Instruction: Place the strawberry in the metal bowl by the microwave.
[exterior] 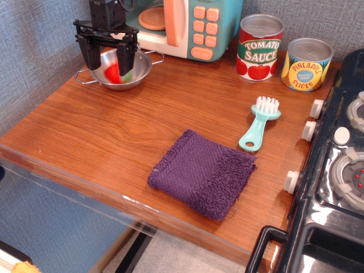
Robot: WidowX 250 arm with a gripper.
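view: observation.image, the only camera, looking down across the wooden counter (114, 142)
gripper: the gripper (108, 57) is hanging over the metal bowl (139, 71), its two dark fingers (86, 54) pointing down and standing apart on either side of the fruit
gripper state: the jaws are looking parted; the strawberry (114, 71) is blurred between them, so i am judging it as just let go or dropping, not firmly clamped
strawberry: sitting right under and between the fingertips, red with a smear of green at its lower right, inside the bowl's rim; whether it is touching the bowl floor i cannot tell
bowl: directly beneath the gripper, one wire handle poking out to the gripper's far side, the other toward the microwave (193, 23)
microwave: standing just behind and beside the gripper, close to the bowl
other things: tomato sauce can (260, 46) and pineapple can (307, 63) are standing well away past the microwave; teal brush (259, 125) and purple cloth (202, 173) are lying far off, nearer the camera
step in hand: the release into the bowl, nearly the end of the task
next move: it is calling for a straight lift clear of the bowl, fingers kept wide so they are not dragging the fruit or nudging the rim
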